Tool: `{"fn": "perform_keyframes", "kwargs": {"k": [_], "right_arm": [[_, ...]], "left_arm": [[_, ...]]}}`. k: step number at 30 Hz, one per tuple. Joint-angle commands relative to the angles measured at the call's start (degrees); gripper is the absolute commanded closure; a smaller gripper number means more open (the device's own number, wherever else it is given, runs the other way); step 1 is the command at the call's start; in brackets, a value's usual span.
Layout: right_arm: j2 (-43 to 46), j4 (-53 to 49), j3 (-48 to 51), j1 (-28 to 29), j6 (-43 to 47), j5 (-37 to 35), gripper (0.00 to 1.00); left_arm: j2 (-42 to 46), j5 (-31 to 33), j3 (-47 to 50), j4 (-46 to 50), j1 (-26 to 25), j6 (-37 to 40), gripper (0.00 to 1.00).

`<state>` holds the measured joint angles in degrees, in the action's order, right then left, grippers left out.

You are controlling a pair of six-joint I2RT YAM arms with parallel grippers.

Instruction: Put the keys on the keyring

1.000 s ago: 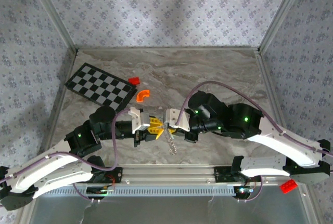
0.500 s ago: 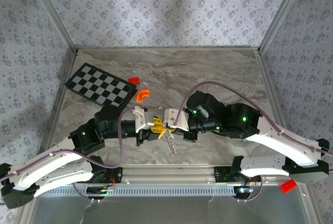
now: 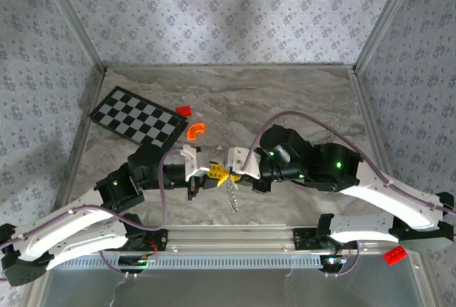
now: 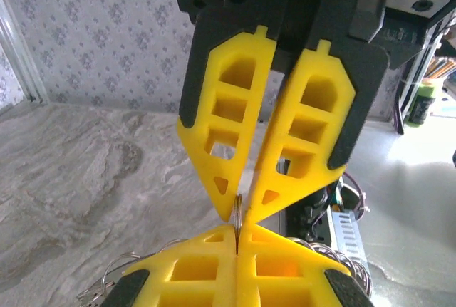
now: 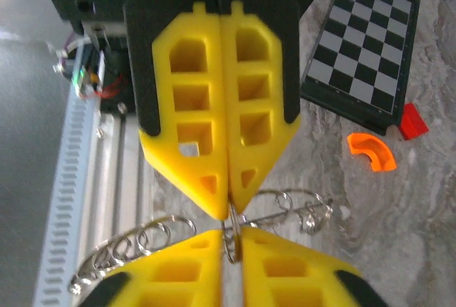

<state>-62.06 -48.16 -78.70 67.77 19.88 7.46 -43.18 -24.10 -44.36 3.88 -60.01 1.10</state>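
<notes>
Top external view, lower middle: left gripper [image 3: 218, 177] clamps the thin keyring [image 3: 231, 197], right gripper [image 3: 228, 176] meets it tip to tip, jaws slightly parted, grip unclear, silvery loops dangling over the marble table [image 3: 299, 100].

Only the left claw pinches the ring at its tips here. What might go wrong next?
The keyring is gripped only at the very tips of the left claw, with the right claw parted around it, so it may slip or twist free if either pulls. The loose wire loops beside it may snag on a finger.
</notes>
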Motion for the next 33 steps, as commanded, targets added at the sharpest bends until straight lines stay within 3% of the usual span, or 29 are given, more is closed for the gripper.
{"fn": "perform_keyframes", "kwargs": {"k": [1, 11, 22, 27, 33], "right_arm": [[3.5, 7.8, 3.4, -0.1, -2.7, 3.8, 0.74], [10.0, 17.6, 12.2, -4.3, -8.2, 8.7, 0.74], [10.8, 22.8, 14.8, -7.2, -9.5, 12.2, 0.74], [10.8, 25.9, 15.8, -7.6, -10.4, 14.2, 0.77], [10.4, 27.5, 16.6, -7.9, -10.9, 15.0, 0.89]], "left_arm": [[1.0, -2.0, 1.8, -11.1, 0.1, -3.3, 1.00], [3.1, -3.8, 7.8, -25.5, 0.1, -7.8, 1.00], [4.1, -4.3, 9.4, -29.9, 0.1, -9.5, 1.00], [3.9, -4.1, 10.2, -30.8, 0.1, -9.6, 1.00], [3.9, -3.7, 10.7, -30.6, 0.1, -9.4, 1.00]]}}
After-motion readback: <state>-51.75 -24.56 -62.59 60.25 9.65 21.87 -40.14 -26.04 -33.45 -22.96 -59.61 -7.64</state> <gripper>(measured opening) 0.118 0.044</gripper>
